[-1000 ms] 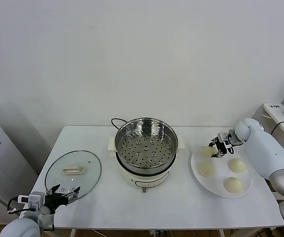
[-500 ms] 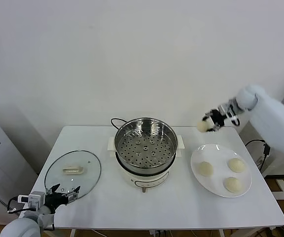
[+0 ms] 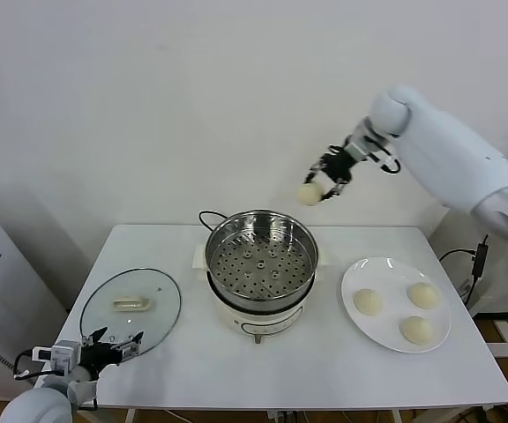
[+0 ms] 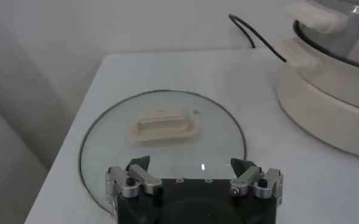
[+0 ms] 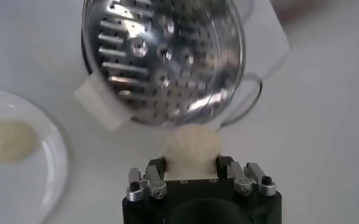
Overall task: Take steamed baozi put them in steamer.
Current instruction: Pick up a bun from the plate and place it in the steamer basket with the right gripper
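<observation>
One baozi (image 3: 309,193) is clamped between the fingers of the right gripper (image 3: 318,188), high in the upper centre-right of the frame, clear air separating it from the steamer (image 3: 261,257) rim below. Three baozi lie on the plate (image 3: 396,304), right. Left gripper (image 3: 104,345), lower left, hangs spread wide and empty at the near edge of the glass lid (image 3: 131,308).
</observation>
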Controlling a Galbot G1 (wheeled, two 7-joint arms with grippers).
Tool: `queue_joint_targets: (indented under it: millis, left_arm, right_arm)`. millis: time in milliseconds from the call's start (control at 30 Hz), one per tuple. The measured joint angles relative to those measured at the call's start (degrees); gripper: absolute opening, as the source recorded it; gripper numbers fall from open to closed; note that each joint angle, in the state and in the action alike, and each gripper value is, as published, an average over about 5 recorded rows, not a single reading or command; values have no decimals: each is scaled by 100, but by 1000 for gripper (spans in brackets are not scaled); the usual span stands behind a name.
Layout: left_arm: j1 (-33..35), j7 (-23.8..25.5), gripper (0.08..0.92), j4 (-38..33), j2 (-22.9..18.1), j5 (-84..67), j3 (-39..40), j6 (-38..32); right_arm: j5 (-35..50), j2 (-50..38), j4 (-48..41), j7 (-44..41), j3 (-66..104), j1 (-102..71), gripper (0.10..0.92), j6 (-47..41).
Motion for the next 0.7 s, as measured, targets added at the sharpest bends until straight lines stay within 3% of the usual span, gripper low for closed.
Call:
queue_joint_targets:
  millis: [700]
  left_arm:
    - [12,5,823,-12,-9,-4,4,-2]
  right_arm:
    - [-2458,930,543,57,585,-921,535,589]
